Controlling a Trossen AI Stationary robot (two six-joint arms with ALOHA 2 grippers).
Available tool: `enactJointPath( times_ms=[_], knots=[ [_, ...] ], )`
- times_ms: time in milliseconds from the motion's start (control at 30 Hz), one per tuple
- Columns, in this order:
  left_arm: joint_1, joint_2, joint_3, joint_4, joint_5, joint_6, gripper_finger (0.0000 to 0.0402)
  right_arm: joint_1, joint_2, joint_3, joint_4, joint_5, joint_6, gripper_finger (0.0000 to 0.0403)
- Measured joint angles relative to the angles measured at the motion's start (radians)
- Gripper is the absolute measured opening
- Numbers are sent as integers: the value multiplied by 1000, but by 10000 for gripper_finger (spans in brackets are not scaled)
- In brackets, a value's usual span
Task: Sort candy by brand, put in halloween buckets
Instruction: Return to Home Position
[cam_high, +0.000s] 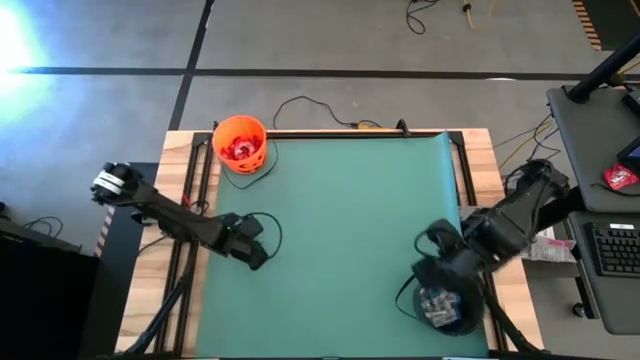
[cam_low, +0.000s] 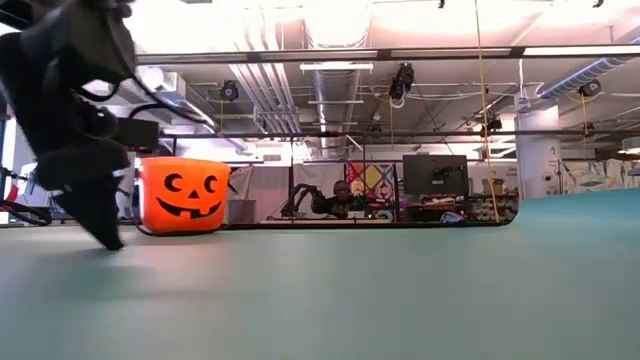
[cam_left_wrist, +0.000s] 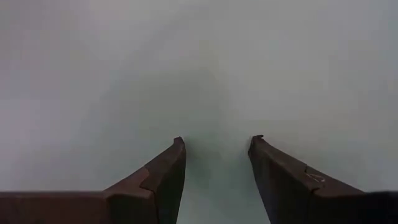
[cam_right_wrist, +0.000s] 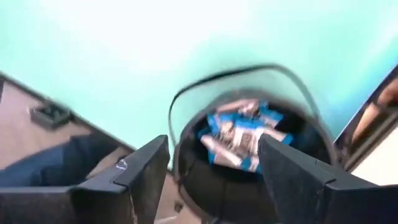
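We log the right gripper (cam_right_wrist: 213, 140) just above the black bucket (cam_right_wrist: 198, 186), jaws spread and empty; blue-and-white bars (cam_right_wrist: 239, 135) lie inside. The left gripper (cam_left_wrist: 216, 142) hovers over the bare green mat (cam_high: 350, 200), jaws likewise spread. The orange bucket (cam_low: 185, 195) at the far corner holds the red packets (cam_high: 238, 150). Risk: the black bucket sits at the mat's near edge, its thin handle (cam_right_wrist: 249, 70) close to the right fingers. A low retreat could snag it and spill the bars.
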Motion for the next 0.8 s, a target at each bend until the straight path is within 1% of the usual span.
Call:
enactJointPath(
  times_ms=[100, 233, 300, 400, 467, 500, 567, 633, 700, 767, 800],
  knots=[
    [-3, -38, -16, -64, 56, -94, 166, -88, 0, 0, 4, 15, -116, 230],
    [-6, -105, -40, -149, 106, -163, 165, -199, 15, 0, 54, 38, -311, 227],
    [-6, -150, -42, -215, 133, -199, 165, -247, 20, 0, 110, 64, -411, 226],
    [-4, -225, -32, -363, 193, -256, 165, -311, 19, -1, 235, 89, -583, 222],
    [-3, -282, 5, -396, 184, -248, 165, -343, 19, -1, 345, 91, -703, 213],
    [-2, -312, 22, -393, 161, -229, 165, -357, 20, -1, 395, 91, -763, 208],
    [-2, -361, 56, -371, 102, -153, 165, -388, 20, -1, 496, 93, -881, 194],
    [-2, -401, 101, -254, 25, -20, 165, -422, 19, -1, 585, 92, -1014, 174],
    [-2, -433, 128, -116, -24, 176, 165, -459, 20, -5, 664, 87, -1154, 147],
    [-2, -448, 137, 52, -21, 402, 164, -501, 21, -7, 723, 86, -1275, 113],
    [0, -453, 143, 119, 5, 490, 163, -523, 21, -7, 753, 85, -1327, 96]
  ],
)
